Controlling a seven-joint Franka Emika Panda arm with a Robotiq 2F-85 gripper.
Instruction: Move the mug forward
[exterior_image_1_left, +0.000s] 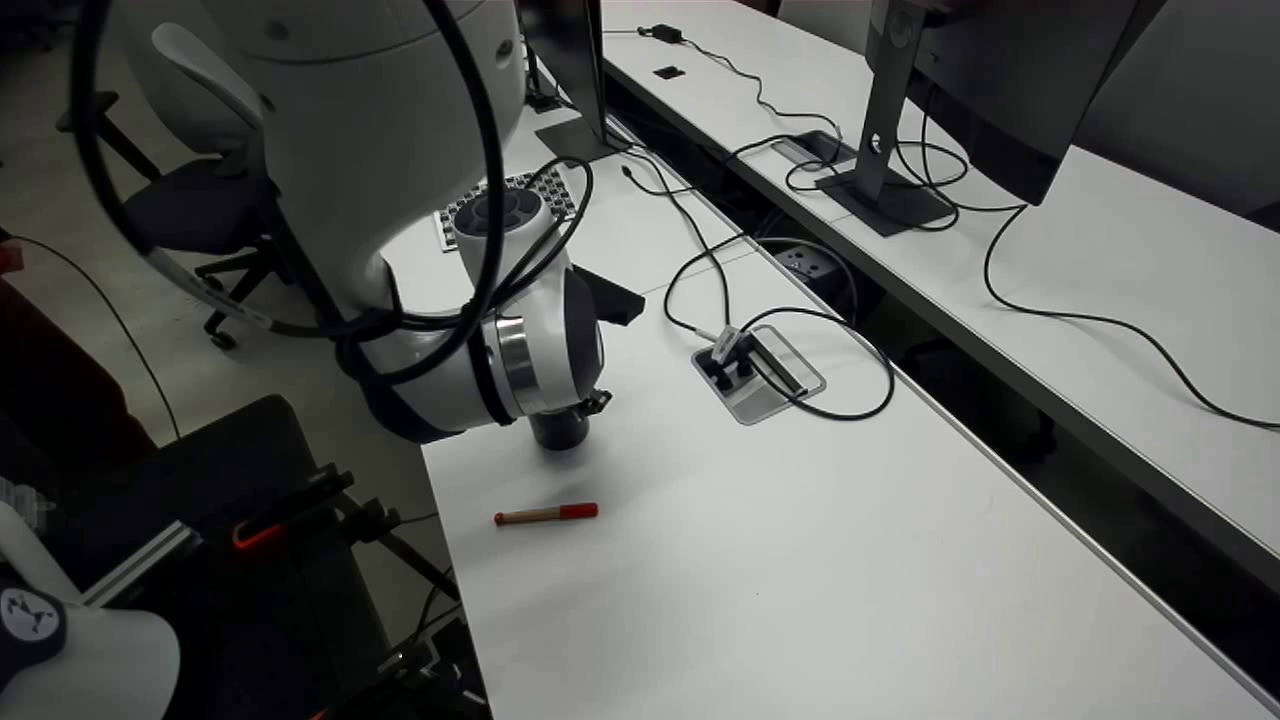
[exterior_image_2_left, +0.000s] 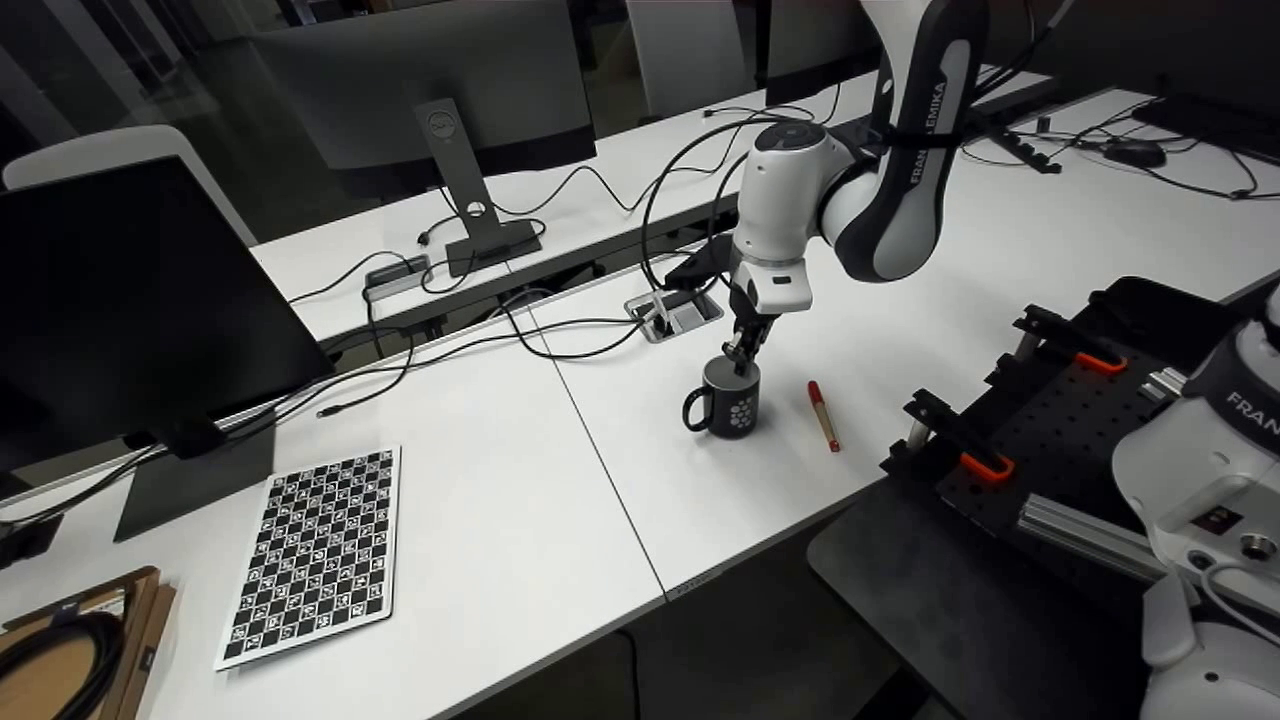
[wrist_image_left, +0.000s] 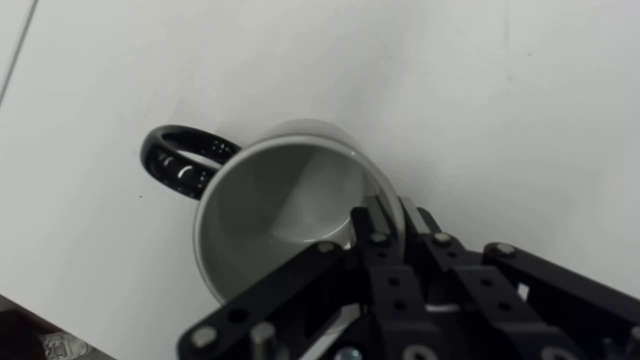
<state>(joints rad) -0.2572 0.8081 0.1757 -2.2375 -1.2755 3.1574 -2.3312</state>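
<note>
On the white table (exterior_image_2_left: 650, 475), near a pen (exterior_image_2_left: 823, 415), the mug (exterior_image_2_left: 731, 398) stands upright: near-black outside, pale spots, light grey inside, glossy black handle (wrist_image_left: 175, 175). My fingers (wrist_image_left: 392, 280) pinch its rim, one inside, one out.

Pen (exterior_image_2_left: 823, 415) on desk (exterior_image_2_left: 490, 500); checkered board (exterior_image_2_left: 318, 550) near monitor (exterior_image_2_left: 140, 300)

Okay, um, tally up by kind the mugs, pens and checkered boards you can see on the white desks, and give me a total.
Dark mug: 1
Red-and-tan pen: 1
Black-and-white checkered board: 1
Total: 3
</note>
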